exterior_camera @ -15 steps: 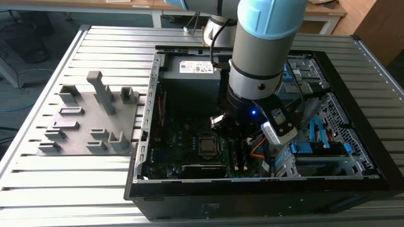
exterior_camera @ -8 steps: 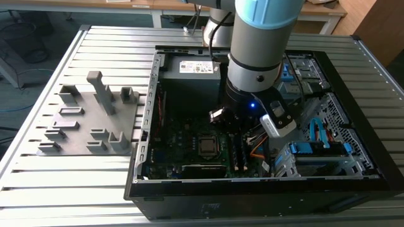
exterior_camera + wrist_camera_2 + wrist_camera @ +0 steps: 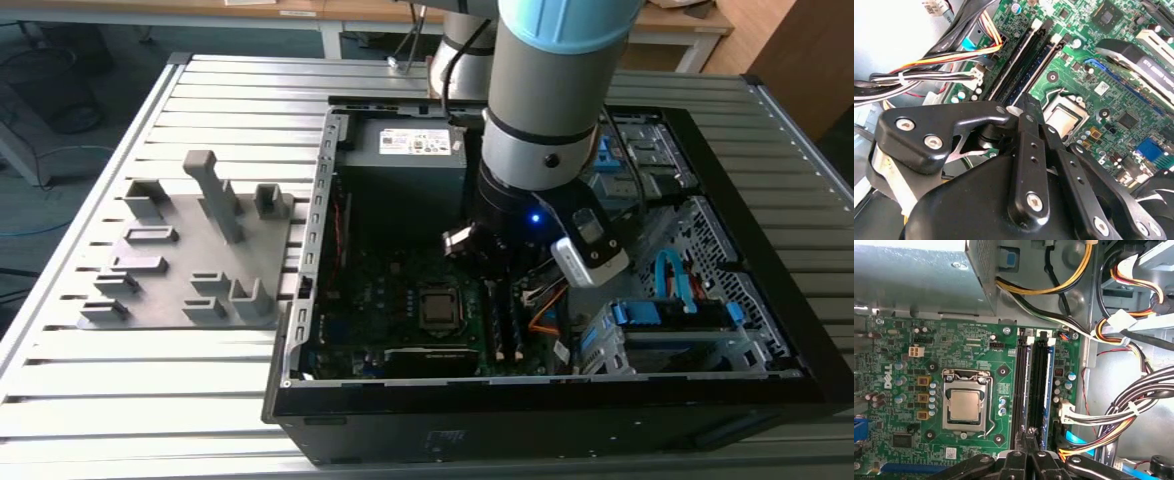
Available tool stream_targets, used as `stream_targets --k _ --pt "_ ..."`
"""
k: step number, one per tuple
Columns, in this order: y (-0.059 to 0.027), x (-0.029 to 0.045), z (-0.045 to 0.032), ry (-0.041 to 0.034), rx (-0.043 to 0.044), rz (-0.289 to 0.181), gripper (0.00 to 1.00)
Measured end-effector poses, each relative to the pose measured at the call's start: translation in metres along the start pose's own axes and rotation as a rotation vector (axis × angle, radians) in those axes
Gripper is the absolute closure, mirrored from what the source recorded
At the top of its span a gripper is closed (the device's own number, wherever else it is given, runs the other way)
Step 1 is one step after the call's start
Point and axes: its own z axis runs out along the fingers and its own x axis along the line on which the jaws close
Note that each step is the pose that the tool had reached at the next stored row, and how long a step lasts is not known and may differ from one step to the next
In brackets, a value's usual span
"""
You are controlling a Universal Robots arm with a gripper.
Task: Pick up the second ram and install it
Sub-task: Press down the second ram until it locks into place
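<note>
- A computer case (image 3: 534, 410) lies open on its side on a ribbed metal bench (image 3: 80, 400).
- The arm (image 3: 547, 100) reaches down into the case, over the green board (image 3: 909, 370).
- The hand (image 3: 1027, 437) hangs low over the near end of the two long memory slots, seen in both wrist views (image 3: 1026, 102).
- Its fingers (image 3: 1029, 150) are pressed together into one narrow tip. Nothing shows between them.
- The second ram (image 3: 1021, 385) is the long dark strip in the slot nearer the processor (image 3: 965, 406), and it stands on edge in that slot.
- In the second wrist view the tip lines up with the near end of this strip (image 3: 1041, 65). I cannot tell whether the two touch.
- I also cannot tell whether the ram is pushed fully home.
- Another dark strip (image 3: 1041, 385) sits in the next slot, just beside the ram, on the side towards the bundled cables (image 3: 1124, 415).
- In the exterior view both strips run side by side below the hand (image 3: 501, 265), with the ram (image 3: 495, 320) nearer the processor (image 3: 438, 308).
- The grey power box (image 3: 400, 160) fills the far end of the case, beyond the board.
- A grey holder block (image 3: 187, 250) with upright posts stands on the bench at the exterior view's left, well apart from the hand.
</note>
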Motion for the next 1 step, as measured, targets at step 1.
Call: stream_targets --k 1 --pt "0.0 0.0 0.0 0.0 0.0 0.0 0.9"
